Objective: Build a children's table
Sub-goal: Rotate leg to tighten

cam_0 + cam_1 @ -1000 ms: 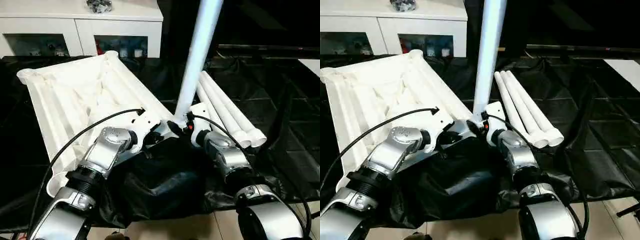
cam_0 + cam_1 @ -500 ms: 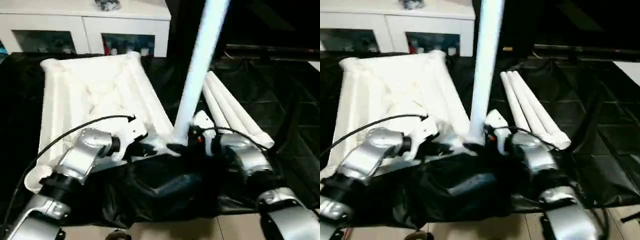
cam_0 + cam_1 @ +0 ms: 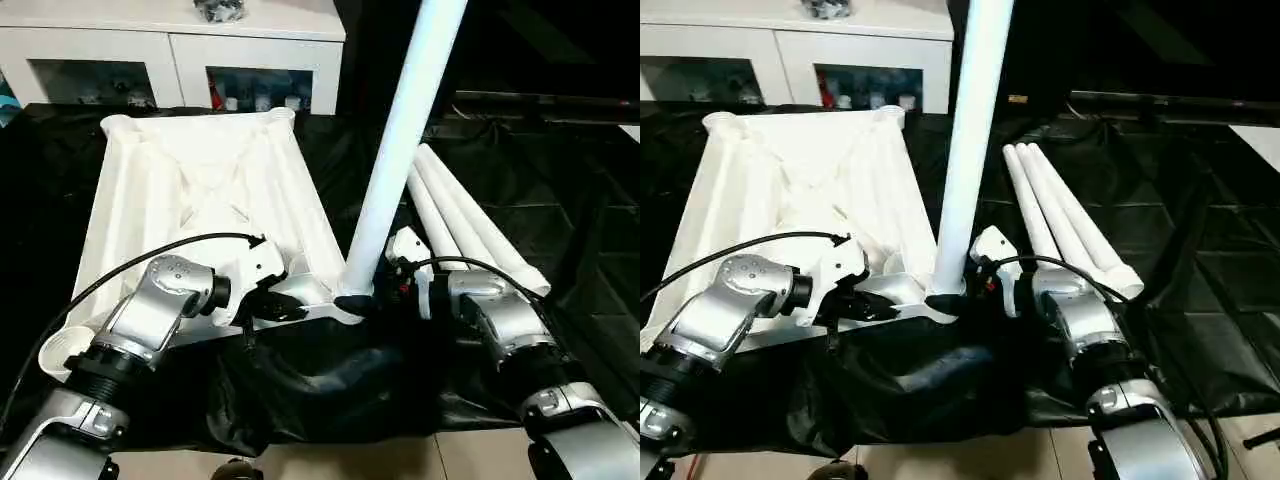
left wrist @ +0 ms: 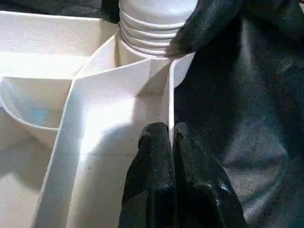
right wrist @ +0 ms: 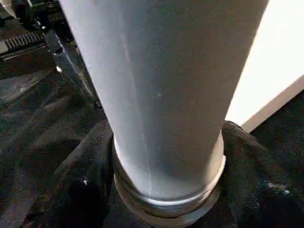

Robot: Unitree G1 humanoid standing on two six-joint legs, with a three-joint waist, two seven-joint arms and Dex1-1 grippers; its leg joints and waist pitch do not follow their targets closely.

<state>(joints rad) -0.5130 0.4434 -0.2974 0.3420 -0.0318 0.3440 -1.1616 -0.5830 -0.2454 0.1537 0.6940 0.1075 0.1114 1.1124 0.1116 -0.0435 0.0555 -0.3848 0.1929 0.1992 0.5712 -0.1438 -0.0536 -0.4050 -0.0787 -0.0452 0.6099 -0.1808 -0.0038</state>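
The left gripper (image 4: pixel 172 137) pinches the thin rim wall of the upturned table top (image 3: pixel 190 190). Just beyond it, a leg (image 3: pixel 400 150) stands in the corner socket (image 4: pixel 142 54), the right gripper (image 3: pixel 372 297) around its ridged base. Three legs (image 3: pixel 470 225) lie beside.

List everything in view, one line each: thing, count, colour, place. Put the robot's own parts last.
Table top: one, white, ribbed underside up, on the black sheet.
Standing leg: one, white, upright, ridged end at the top's near corner socket.
Spare legs: three, white, lying side by side right of the standing leg.
Black sheet: one, black, covering the work surface.
Cabinet: one, white with glass doors, at the back.
Left gripper: one, black fingers, shut on a rib of the table top.
Right gripper: one, black fingers, around the standing leg's base.
Forearms: two, silver, near edge.
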